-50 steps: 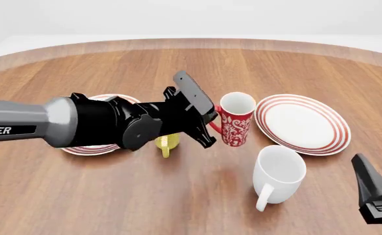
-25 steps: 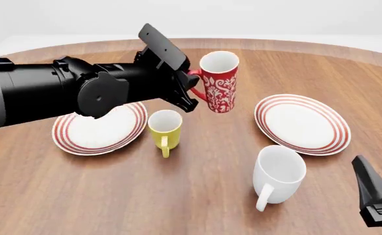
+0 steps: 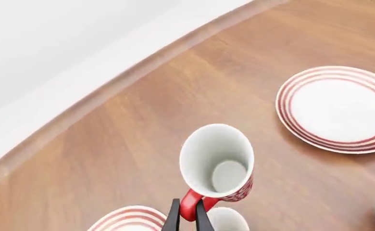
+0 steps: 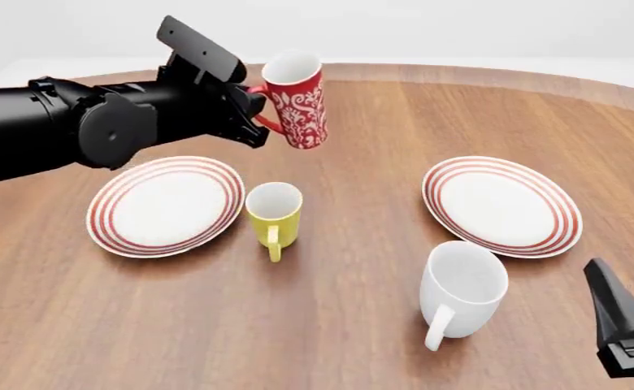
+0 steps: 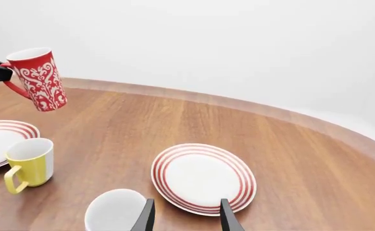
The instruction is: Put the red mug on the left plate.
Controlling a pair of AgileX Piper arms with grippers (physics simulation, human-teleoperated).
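Note:
My left gripper (image 4: 255,114) is shut on the handle of the red mug (image 4: 298,98), holding it tilted in the air above the table, behind and to the right of the left plate (image 4: 165,205). The mug also shows in the left wrist view (image 3: 218,162), with its white inside and my fingers (image 3: 174,219) pinching the handle, and in the right wrist view (image 5: 39,79). The left plate is bare. My right gripper (image 5: 184,215) is open and empty, low at the front right corner (image 4: 621,325).
A small yellow mug (image 4: 274,215) stands just right of the left plate. A large white mug (image 4: 463,286) stands front right. A second ringed plate (image 4: 501,205) lies on the right. The round wooden table's edge (image 4: 577,85) curves behind.
My left gripper has lifted the red mug off the table and carried it up, back and to the left. The right arm has not moved.

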